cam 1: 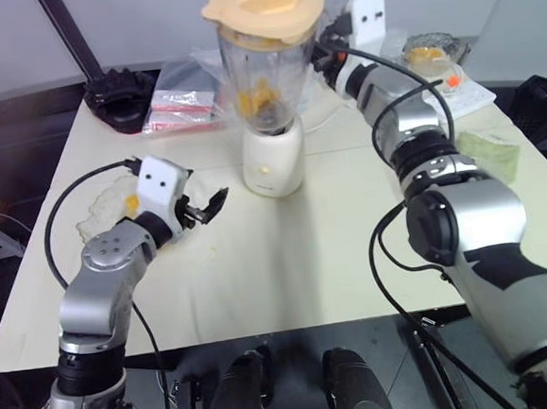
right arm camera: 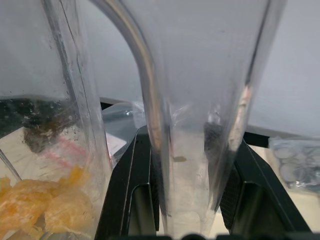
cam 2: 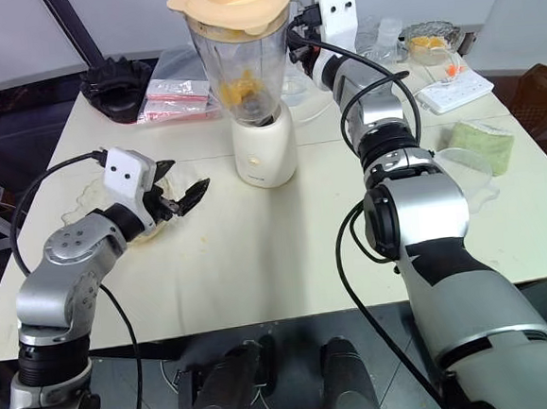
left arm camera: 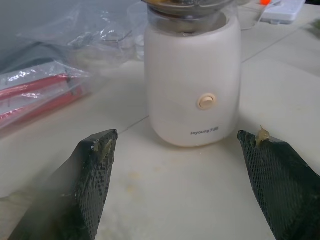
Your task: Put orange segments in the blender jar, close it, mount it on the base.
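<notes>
Clear plastic blender jar [cam 1: 266, 82] is sitting lidded on the cream-white rounded base [cam 1: 273, 157]; right gripper [right arm camera: 182, 200] is clamping its handle, left gripper [left arm camera: 187, 165] gaping empty; jerking away risks toppling it.

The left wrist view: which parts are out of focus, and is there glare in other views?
Left wrist view: base sharp, the tool's fingers soft. Right wrist view: bright glare streaks on the blender jar's handle. Left eye view: soft shadow beside the base.
</notes>
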`<action>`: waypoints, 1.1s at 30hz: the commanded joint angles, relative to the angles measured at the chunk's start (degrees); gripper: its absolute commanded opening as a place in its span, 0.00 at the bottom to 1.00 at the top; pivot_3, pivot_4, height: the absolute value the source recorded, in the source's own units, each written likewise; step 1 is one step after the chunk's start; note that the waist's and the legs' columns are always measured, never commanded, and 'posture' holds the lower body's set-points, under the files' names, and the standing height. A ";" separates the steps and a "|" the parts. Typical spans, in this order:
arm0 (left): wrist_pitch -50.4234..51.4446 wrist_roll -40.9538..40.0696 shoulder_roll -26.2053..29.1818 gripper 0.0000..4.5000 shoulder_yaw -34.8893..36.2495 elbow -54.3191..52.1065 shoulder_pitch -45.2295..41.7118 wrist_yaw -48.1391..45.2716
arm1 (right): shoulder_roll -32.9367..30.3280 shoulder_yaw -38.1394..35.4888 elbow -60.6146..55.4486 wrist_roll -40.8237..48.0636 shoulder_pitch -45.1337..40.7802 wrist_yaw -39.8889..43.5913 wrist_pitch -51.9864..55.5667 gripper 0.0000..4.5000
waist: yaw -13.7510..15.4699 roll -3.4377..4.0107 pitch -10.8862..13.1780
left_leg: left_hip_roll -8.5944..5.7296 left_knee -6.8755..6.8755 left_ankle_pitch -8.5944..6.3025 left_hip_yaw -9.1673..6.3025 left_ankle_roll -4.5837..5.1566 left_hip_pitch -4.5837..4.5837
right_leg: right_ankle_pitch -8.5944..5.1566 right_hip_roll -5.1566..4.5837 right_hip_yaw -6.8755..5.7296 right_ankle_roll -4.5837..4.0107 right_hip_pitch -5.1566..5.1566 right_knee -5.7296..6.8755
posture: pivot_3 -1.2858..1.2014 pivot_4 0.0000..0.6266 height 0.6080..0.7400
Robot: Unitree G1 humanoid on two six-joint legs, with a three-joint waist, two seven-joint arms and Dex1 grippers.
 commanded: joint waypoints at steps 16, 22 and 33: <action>-1.09 -0.12 0.93 0.89 -1.63 -1.50 -0.70 0.46 | -0.63 0.89 2.01 -4.84 -1.78 -6.05 8.21 0.21 | 0.14 0.01 -0.01 | 0.00 -0.02 0.02 -0.01 -0.03 0.18 | 0.00 0.00 0.00 -0.02 0.15 0.02 | 0.52 0.24 1.00; -0.66 -1.96 -0.37 0.89 -1.30 -1.39 -0.99 0.57 | -0.69 0.73 1.97 -5.07 -1.48 -7.30 12.97 0.21 | 0.34 0.00 -0.01 | 0.00 -0.14 -0.05 -0.02 -0.14 0.66 | -0.01 0.00 0.01 -0.04 0.57 -0.06 | 0.52 0.24 1.00; -0.22 -4.64 -2.00 0.90 -1.37 -0.08 -0.30 1.43 | -1.03 2.88 1.08 -7.48 1.49 -6.24 10.51 0.81 | 0.09 -0.02 -0.03 | 0.00 -0.13 -0.07 -0.05 -0.13 0.91 | -0.01 0.00 -0.02 -0.04 0.87 -0.13 | 0.52 0.24 1.00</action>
